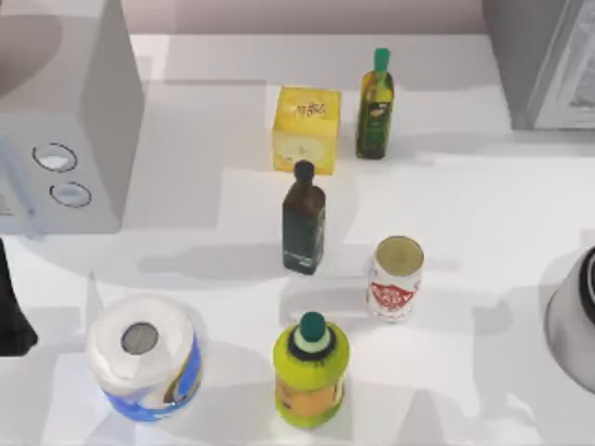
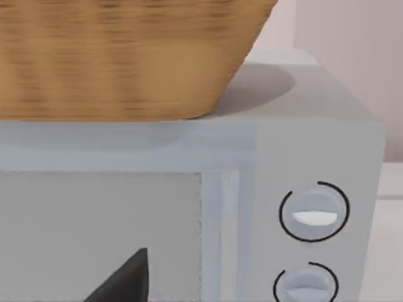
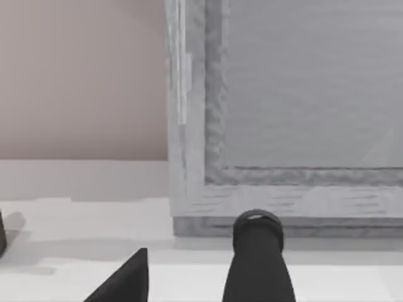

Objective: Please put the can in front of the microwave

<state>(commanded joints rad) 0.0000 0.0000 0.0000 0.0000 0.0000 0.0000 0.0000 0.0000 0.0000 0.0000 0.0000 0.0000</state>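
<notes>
The top view looks down at a slant from above the worktop [image 1: 483, 232], taking in its whole middle, with the microwave [image 1: 65, 121] at the left edge and a grey appliance [image 1: 544, 60] at the far right corner. The left wrist view faces the microwave's [image 2: 315, 157] front from close by, level with its two knobs [image 2: 313, 212], beneath a wicker basket [image 2: 126, 56]. The right wrist view sits low near the worktop [image 3: 75, 251], facing the grey appliance's [image 3: 283, 126] panelled side.

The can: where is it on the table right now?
In the top view the can stands upright right of centre, just right of the dark bottle and up-right of the yellow-green bottle, far from the microwave at the left.
</notes>
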